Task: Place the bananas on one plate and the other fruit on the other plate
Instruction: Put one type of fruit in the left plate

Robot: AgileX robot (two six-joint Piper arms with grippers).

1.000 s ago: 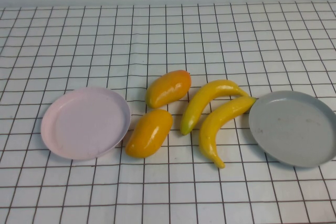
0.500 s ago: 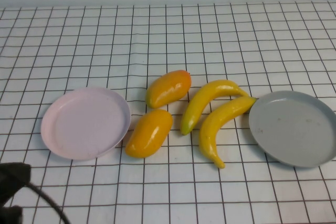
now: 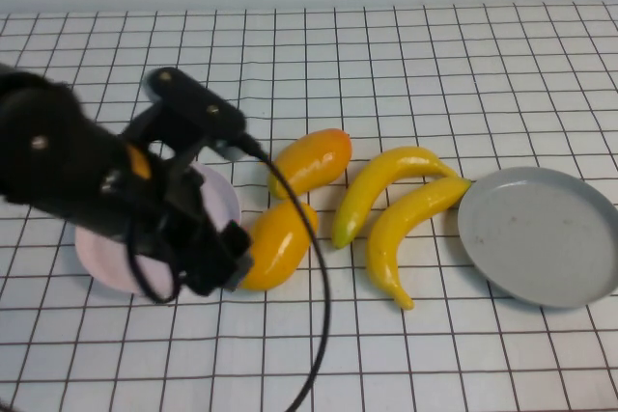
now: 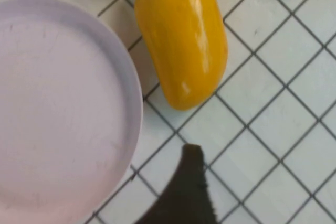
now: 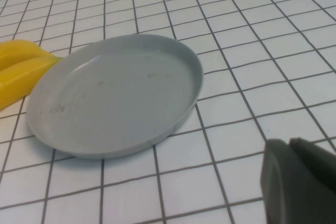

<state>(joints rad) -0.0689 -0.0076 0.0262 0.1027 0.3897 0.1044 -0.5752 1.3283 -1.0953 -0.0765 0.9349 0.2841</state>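
Observation:
Two bananas [image 3: 386,185] [image 3: 410,233] lie side by side on the cloth, just left of the grey plate [image 3: 541,233]. Two orange mangoes lie left of them, the far one [image 3: 309,161] and the near one [image 3: 275,243]. The pink plate [image 3: 220,202] is mostly covered by my left arm. My left gripper [image 3: 224,262] hovers open at the near mango's [image 4: 181,35] front-left end, beside the pink plate's rim [image 4: 134,93]; only one dark finger [image 4: 190,182] shows. My right gripper [image 5: 292,148] is shut and empty, low over the cloth near the grey plate [image 5: 115,93].
A white cloth with a black grid [image 3: 435,65] covers the whole table. A black cable [image 3: 314,267] loops from the left arm down toward the front edge, passing over the near mango's right end.
My left arm has swung in from the front-left corner to above the pink plate, beside the near mango, and its jaws have opened. Fruit and plates have not moved.

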